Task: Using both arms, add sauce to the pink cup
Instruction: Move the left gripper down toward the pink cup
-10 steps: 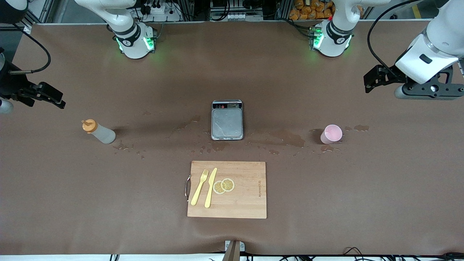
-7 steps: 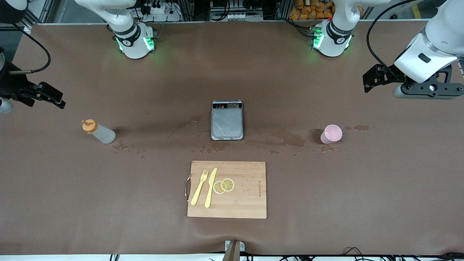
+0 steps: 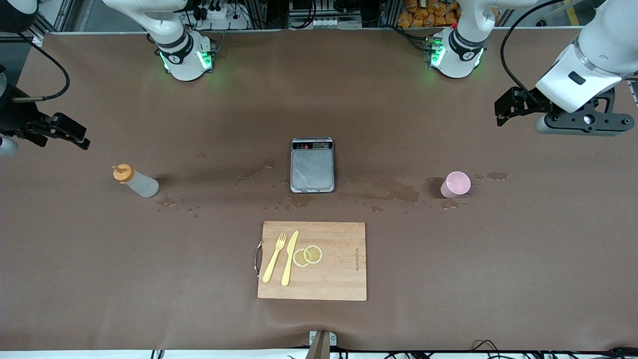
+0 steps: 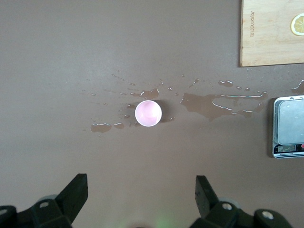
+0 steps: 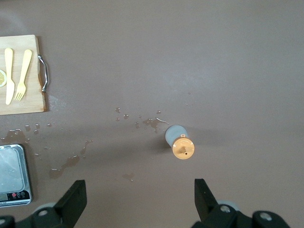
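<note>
Two arms hang over the brown surface (image 3: 498, 259), and neither holds anything. From the high front camera, taking the scale (image 3: 312, 167) as the middle of a dial, the sauce bottle (image 3: 137, 182) stands upright at nine o'clock toward the right arm's end. The pink cup (image 3: 455, 184) stands at three o'clock toward the left arm's end, and the cutting board (image 3: 339, 279) lies at six o'clock. The board carries a yellow fork (image 3: 274, 258), a knife (image 3: 289, 258) and two lemon slices (image 3: 308, 255). The left hand (image 3: 508, 105) is up over bare surface at about two o'clock from the cup. The right hand (image 3: 70, 133) is over bare surface at about ten o'clock from the bottle. That view shows both hands side-on and half cut off at the picture's edges, so their fingers are hard to read there. The wrist cameras settle it: each hand's two black fingers stand wide apart with nothing between them. The left wrist camera looks straight down into the cup's round mouth, which seems pale inside, and shows it ringed by wet splashes (image 3: 394, 189). It catches only an edge of the scale and a corner of the board. The right wrist camera sees the bottle's orange cap from above, something the front view gives only in profile, with droplets beside it. How much the bottle holds I cannot make out.
</note>
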Controlling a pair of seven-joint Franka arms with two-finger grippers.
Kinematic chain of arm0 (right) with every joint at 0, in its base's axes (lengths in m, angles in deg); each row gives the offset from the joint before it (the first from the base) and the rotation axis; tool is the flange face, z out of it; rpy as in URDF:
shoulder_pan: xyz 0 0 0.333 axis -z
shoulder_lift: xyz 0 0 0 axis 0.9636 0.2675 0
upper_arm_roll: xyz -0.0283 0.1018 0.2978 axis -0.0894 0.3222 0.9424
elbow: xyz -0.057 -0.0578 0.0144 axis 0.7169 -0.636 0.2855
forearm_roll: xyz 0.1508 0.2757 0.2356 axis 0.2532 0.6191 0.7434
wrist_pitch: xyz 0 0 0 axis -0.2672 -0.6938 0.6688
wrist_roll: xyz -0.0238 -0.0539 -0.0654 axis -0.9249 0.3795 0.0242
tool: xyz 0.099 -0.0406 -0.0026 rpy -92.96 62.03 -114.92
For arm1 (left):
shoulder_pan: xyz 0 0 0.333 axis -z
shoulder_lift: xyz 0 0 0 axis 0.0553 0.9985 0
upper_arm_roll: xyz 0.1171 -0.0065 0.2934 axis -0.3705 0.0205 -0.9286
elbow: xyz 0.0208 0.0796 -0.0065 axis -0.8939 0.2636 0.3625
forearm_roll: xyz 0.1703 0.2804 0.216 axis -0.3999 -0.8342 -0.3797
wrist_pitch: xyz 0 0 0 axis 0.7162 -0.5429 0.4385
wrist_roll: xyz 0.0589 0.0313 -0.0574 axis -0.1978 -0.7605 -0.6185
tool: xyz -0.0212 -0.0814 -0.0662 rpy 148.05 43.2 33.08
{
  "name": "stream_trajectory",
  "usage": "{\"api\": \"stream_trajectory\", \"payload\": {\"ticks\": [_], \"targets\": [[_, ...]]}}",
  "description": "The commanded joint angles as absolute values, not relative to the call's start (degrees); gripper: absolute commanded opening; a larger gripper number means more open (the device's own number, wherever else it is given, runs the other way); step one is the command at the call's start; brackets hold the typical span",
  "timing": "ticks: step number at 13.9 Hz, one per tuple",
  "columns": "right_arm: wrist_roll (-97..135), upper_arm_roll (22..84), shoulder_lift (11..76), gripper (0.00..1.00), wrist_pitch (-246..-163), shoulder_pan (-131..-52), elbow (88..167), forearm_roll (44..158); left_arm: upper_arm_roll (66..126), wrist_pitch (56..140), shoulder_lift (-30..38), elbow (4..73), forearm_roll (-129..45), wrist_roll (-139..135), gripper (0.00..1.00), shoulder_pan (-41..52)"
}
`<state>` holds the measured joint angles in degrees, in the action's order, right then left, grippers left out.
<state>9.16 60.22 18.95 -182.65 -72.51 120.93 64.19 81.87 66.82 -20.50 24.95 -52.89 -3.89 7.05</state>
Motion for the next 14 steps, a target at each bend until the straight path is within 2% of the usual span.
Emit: {"api": "stream_trajectory", "payload": {"ticks": [1,7,14], "targets": [[9.48,60.55,19.18,1.00,-182.70,-69.84,121.13,63.15,81.79,66.41,-21.25,25.32,-51.72,-3.83,1.00,7.03],[9.39,60.55,24.46,1.00,-182.62,-61.67,120.87,64.03,81.61,68.68,-21.69,33.30,-52.42,-3.74,1.00,6.50],[9.48,60.55,27.44,1.00,-181.30,-55.60,120.87,65.00,81.70,91.16,-26.27,55.09,-52.42,-3.83,1.00,5.71]]}}
